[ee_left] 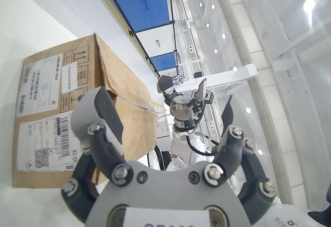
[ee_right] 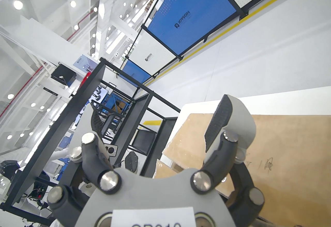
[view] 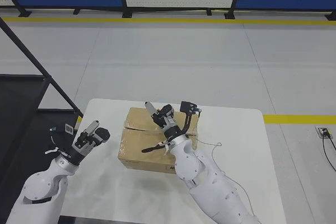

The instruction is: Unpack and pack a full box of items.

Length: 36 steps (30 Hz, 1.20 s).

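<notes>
A brown cardboard box [view: 151, 147] with white labels on its side lies on the white table [view: 241, 168], its top flaps down. My right gripper [view: 170, 107] is raised over the box's top, open, with nothing between its fingers. In the right wrist view the right gripper [ee_right: 159, 122] stands wide open above the box top [ee_right: 284, 155]. My left gripper [view: 98, 130] hovers left of the box, open and empty. The left wrist view shows the left gripper [ee_left: 165, 114] facing the labelled box side [ee_left: 44, 83], with the right gripper [ee_left: 186, 88] beyond it.
A black metal frame [view: 22, 101] stands off the table's left edge, also seen as the black frame [ee_right: 103, 109] in the right wrist view. A thin cable [view: 213, 147] lies on the table right of the box. Bare table lies in front of and right of the box.
</notes>
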Tool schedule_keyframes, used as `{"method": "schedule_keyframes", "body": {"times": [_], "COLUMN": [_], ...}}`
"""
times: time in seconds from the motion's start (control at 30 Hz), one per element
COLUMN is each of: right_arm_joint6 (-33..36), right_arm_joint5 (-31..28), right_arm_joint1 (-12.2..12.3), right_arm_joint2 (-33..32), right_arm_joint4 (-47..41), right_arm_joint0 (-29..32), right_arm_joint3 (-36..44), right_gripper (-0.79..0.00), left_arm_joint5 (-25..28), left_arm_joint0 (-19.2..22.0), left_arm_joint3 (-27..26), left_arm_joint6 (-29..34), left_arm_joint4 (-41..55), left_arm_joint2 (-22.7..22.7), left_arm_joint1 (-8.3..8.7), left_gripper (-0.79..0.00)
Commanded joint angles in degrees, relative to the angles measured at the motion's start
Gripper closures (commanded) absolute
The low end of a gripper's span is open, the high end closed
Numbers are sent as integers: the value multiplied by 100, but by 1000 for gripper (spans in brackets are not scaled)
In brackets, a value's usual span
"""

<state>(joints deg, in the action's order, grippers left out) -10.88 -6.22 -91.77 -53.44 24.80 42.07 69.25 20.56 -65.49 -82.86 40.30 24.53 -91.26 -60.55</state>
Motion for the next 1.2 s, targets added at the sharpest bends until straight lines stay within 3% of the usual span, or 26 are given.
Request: {"method": "schedule_keyframes", "body": {"times": [0.0,0.3,0.4,0.5,0.8,0.87,1.0,1.17], "right_arm_joint6": [118,1383,2344,2975,2980,3162,3727,4174], "right_arm_joint5": [-184,-805,-739,-248,-234,-156,39,45], "right_arm_joint1": [64,395,503,602,604,617,660,706], "right_arm_joint2": [-237,-1552,-2074,-2640,-2628,-2573,-2576,-2619], "right_arm_joint4": [-37,-741,-1521,-2041,-2036,-2028,-2149,-2355], "right_arm_joint0": [226,1392,1684,1849,1874,1874,1725,1551], "right_arm_joint3": [329,1831,2195,2431,2442,2450,2327,2063], "right_gripper": [-785,-785,-785,-785,-785,-785,-785,-785], "left_arm_joint5": [15,-348,-630,-1119,-1119,-1177,-1683,-2526], "left_arm_joint0": [-133,-766,-952,-1071,-1071,-1064,-821,-94], "left_arm_joint3": [-193,-1122,-1289,-1392,-1392,-1416,-1387,-1126], "left_arm_joint6": [161,1196,1696,2276,2276,1941,1418,1244], "left_arm_joint4": [50,-139,-68,-97,-97,104,193,386], "left_arm_joint2": [-173,-707,-875,-1071,-1071,-1021,-776,-238], "left_arm_joint1": [31,177,230,302,302,279,257,231], "left_gripper": [-785,-785,-785,-785,-785,-785,-785,-785]}}
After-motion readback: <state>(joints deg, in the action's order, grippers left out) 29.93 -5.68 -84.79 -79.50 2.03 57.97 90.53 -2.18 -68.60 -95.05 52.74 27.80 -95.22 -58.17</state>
